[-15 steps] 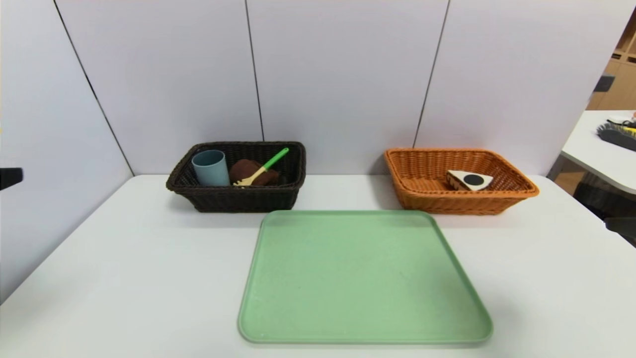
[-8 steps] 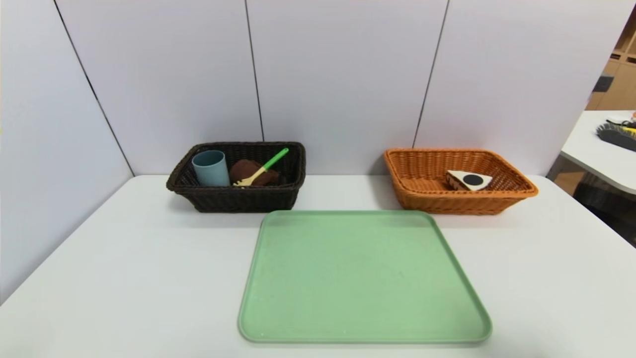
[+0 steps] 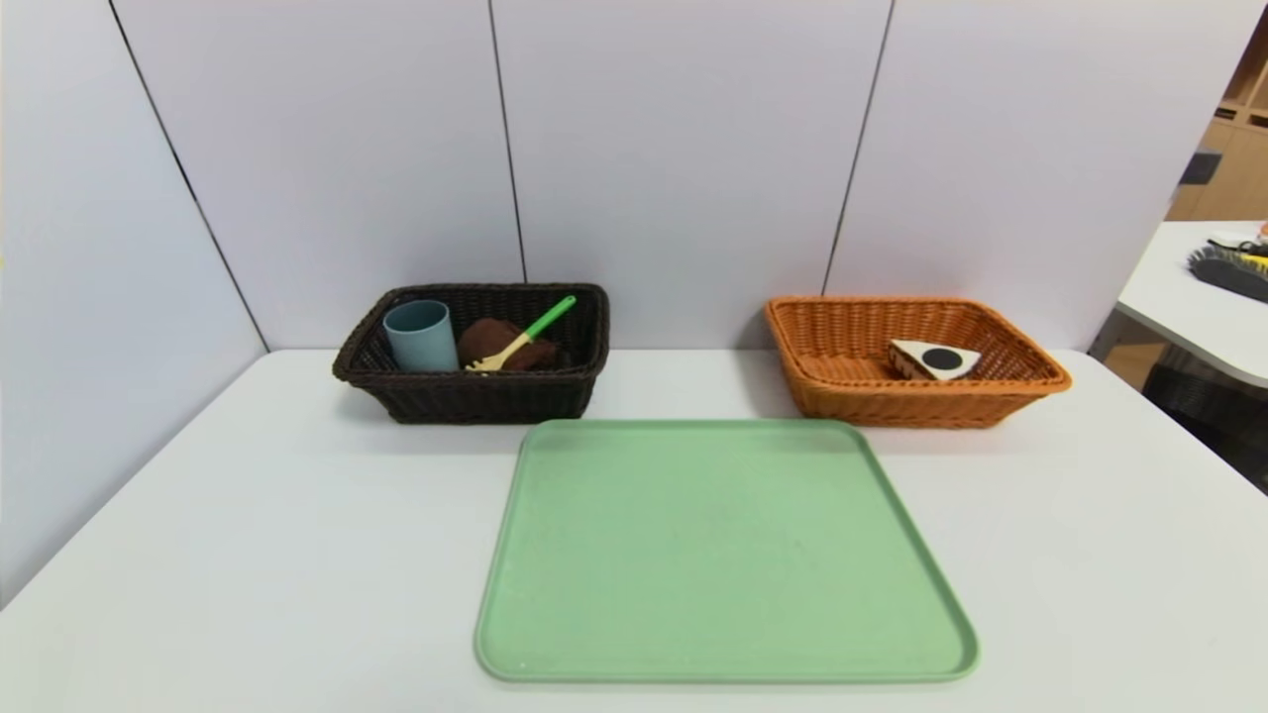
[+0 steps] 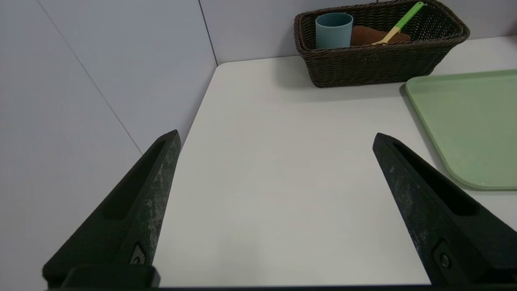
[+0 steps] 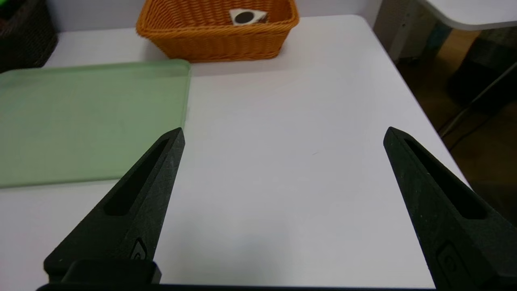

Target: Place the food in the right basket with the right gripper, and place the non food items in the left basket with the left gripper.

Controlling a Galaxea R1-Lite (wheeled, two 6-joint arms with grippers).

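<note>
From the head, the blue-grey plastic cup (image 3: 420, 335), rolled brown towel (image 3: 492, 341) and green-handled yellow slotted spoon (image 3: 523, 335) sit in the dark brown woven wicker basket (image 3: 471, 394); the triangular toy cake slice (image 3: 933, 358) lies in the orange-tan woven wicker basket (image 3: 916, 401), both behind the flat green plastic tray (image 3: 723, 555). At the left wrist, the left gripper (image 4: 274, 137) gapes wide, holding nothing, over the white table (image 4: 274, 161). At the right wrist, the right gripper (image 5: 282, 133) likewise spreads fully, empty.

Neither arm is shown in the head view. In the left wrist view, the left gripper (image 4: 274, 135) is cut off at the picture's edge, only its 2 fingers being seen; the right gripper (image 5: 282, 133) is cut likewise in the right wrist view. The spoon's yellow head (image 3: 482, 362) is too small for its slots to be made out, and the rolled towel (image 3: 492, 340) is partly hidden behind the blue-grey cup (image 3: 420, 335) and the dark basket's near wall (image 3: 475, 394). The cake slice (image 3: 934, 358) is shown mostly by its pale top, with a bit of its brown side. The dark brush (image 3: 1226, 267) on the side table is cut by the picture's edge.
</note>
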